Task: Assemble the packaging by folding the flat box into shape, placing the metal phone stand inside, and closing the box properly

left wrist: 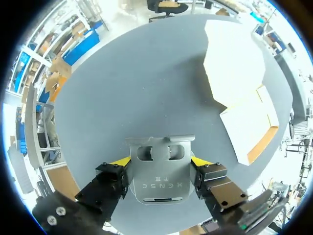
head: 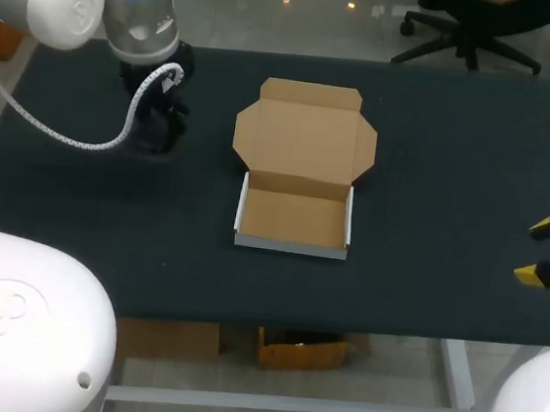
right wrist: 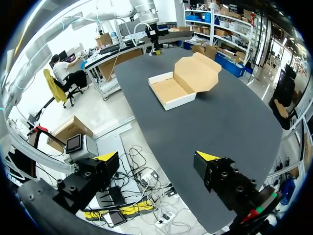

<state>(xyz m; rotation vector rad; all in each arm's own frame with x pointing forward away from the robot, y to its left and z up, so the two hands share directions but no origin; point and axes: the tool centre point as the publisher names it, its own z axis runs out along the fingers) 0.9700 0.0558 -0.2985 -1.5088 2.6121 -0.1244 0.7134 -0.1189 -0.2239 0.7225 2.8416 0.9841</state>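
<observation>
The cardboard box [head: 294, 218] stands folded into a shallow tray mid-table, with its lid [head: 305, 140] open, sloping up behind it. It also shows in the left wrist view as a pale box [left wrist: 247, 125], and from the right wrist as the box [right wrist: 171, 92]. A silver metal phone stand [left wrist: 160, 171] sits between the fingers of my left gripper [left wrist: 160, 161], both yellow tips pressed to its sides. In the head view my left gripper [head: 154, 131] points down at the back left of the table, hiding the stand. My right gripper [head: 540, 251] hangs open and empty at the table's right edge.
The dark table [head: 439, 165] holds only the box. A white cable [head: 74, 133] loops from my left arm over the table's back left. In the right wrist view my left arm [right wrist: 155, 41] stands beyond the box.
</observation>
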